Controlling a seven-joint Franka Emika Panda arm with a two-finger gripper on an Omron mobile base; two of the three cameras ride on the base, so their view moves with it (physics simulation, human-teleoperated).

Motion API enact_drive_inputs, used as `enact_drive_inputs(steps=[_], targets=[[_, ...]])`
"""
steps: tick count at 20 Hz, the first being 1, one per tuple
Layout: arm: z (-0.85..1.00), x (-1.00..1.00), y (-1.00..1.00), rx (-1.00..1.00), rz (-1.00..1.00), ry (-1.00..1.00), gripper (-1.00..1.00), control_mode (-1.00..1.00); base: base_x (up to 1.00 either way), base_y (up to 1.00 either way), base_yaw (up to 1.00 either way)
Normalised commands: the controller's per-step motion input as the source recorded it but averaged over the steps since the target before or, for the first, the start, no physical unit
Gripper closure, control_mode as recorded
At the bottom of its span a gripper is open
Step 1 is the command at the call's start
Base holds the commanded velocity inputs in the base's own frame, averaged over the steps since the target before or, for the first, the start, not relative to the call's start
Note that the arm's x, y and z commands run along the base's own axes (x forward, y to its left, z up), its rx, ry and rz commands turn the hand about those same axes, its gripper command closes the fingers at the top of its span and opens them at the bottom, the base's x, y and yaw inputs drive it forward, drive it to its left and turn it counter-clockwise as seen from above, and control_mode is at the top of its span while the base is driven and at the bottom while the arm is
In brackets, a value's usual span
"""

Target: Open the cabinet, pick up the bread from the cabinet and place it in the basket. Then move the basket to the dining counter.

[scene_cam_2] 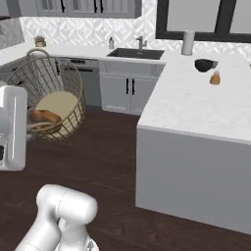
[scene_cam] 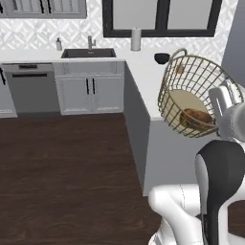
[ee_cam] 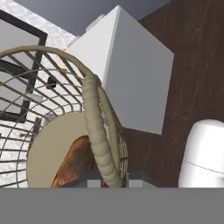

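The gold-tan wire basket (scene_cam: 189, 91) hangs tilted in the air, held by its thick handle. The brown bread (scene_cam: 196, 118) lies inside it against the tan base. My gripper (ee_cam: 113, 181) is shut on the handle, its fingertips mostly hidden behind it. In the right base view the basket (scene_cam_2: 49, 93) and the bread (scene_cam_2: 45, 116) float left of the dining counter (scene_cam_2: 196, 108), above the dark floor. In the left base view the basket overlaps the dining counter (scene_cam: 143, 81). Grey upper cabinet doors (scene_cam_2: 88, 6) with black handles show at the top edge.
A black bowl (scene_cam_2: 204, 64) and a small orange bottle (scene_cam_2: 214, 78) stand on the dining counter's far end. A grey cylinder (scene_cam_2: 187, 42) stands by the window. The sink (scene_cam: 88, 52) and grey lower cupboards (scene_cam: 90, 93) line the back wall. Dark wood floor (scene_cam: 67, 182) lies open.
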Motion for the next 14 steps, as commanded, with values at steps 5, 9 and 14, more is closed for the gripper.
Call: enact_drive_inputs(steps=[5,9,14], targets=[[0.00,0.00,0.00,0.00,0.00,0.00,1.00,1.00,0.55,-1.00,-0.04],[0.00,0.00,0.00,0.00,0.00,0.00,1.00,1.00,0.84,-1.00,0.00],[0.00,0.00,0.00,0.00,0.00,0.00,1.00,1.00,1.00,-0.98,0.00]])
